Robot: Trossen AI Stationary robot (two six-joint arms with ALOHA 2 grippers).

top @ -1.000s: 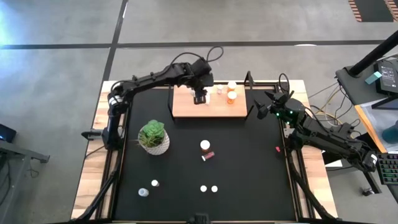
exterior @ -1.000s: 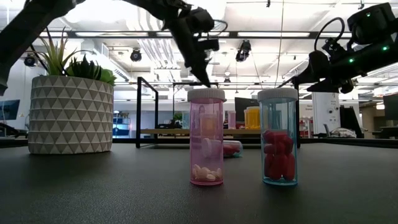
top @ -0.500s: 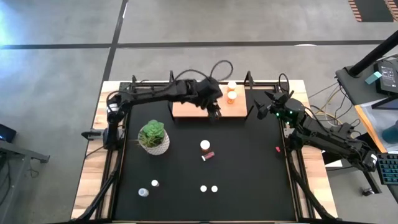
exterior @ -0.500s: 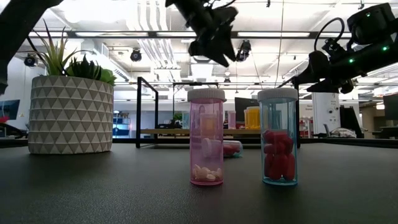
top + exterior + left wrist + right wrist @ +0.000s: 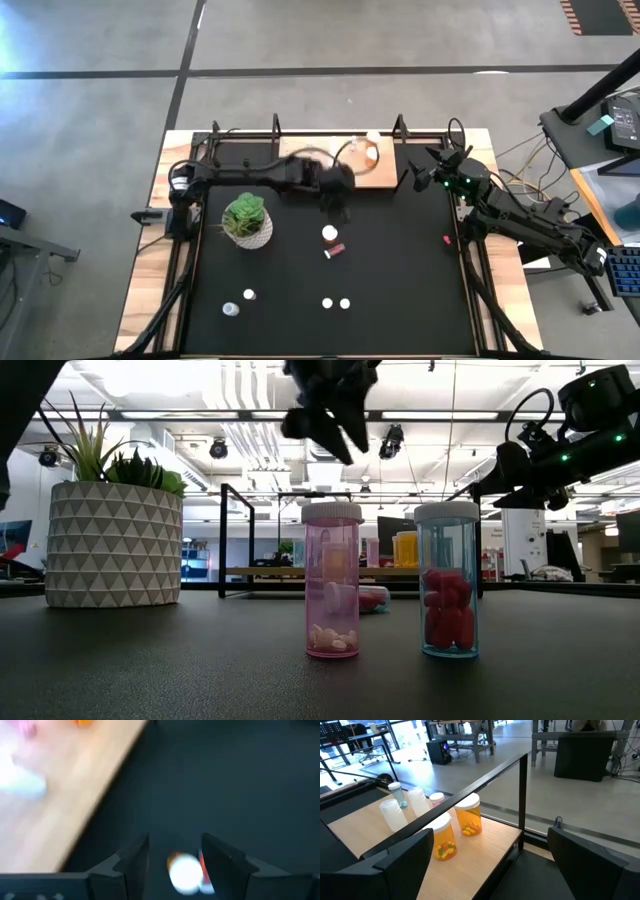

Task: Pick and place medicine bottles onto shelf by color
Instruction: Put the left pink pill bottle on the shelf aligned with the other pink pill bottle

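My left gripper (image 5: 336, 198) hangs open over the black table, just in front of the light-wood shelf (image 5: 372, 172), with nothing between its fingers (image 5: 175, 857). Below it on the table stand a white-capped bottle (image 5: 186, 872) (image 5: 330, 233) and a red bottle (image 5: 334, 250) that lies on its side. Two more bottles stand upright close to the low camera: a pink one (image 5: 332, 580) and a blue one with red pills (image 5: 447, 580). On the shelf stand two orange bottles (image 5: 470, 820) (image 5: 442, 840), white ones (image 5: 392, 814) and a pink one (image 5: 436, 798). My right gripper (image 5: 485, 870) waits open at the table's far right, beside the shelf.
A green plant in a white patterned pot (image 5: 247, 220) stands left of centre. Several small white-capped bottles (image 5: 336, 302) (image 5: 240, 302) stand near the table's near edge. A small red item (image 5: 447, 239) lies by the right edge. Black frames (image 5: 522, 795) stand at the shelf's ends.
My left gripper has left its place over the shelf and swung toward the table's near edge, out over the black top above the white-capped bottle. Its wrist has rolled on the way. It has carried nothing.
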